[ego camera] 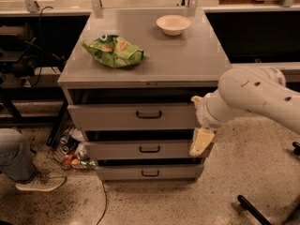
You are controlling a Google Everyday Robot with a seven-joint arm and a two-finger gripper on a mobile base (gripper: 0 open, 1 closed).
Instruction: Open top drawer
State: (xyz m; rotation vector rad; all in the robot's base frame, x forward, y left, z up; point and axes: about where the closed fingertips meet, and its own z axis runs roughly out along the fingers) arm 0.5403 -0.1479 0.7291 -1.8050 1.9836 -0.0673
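Note:
The top drawer (112,117) is the tallest of three grey drawer fronts in the cabinet, just under the tabletop, with a dark gap above it. Its small dark loop handle (149,114) sits at the centre. My gripper (201,142) hangs from the white arm (253,97) in front of the cabinet's right edge, level with the gap between the top and middle drawers. It is to the right of the handle and a little below it, and it touches no handle.
A green snack bag (115,50) and a white bowl (173,24) lie on the cabinet top (187,60). Two shorter drawers (117,150) sit below. A person's leg and shoe (26,172) and floor clutter (70,151) are at the left. A dark base leg (255,210) is at the lower right.

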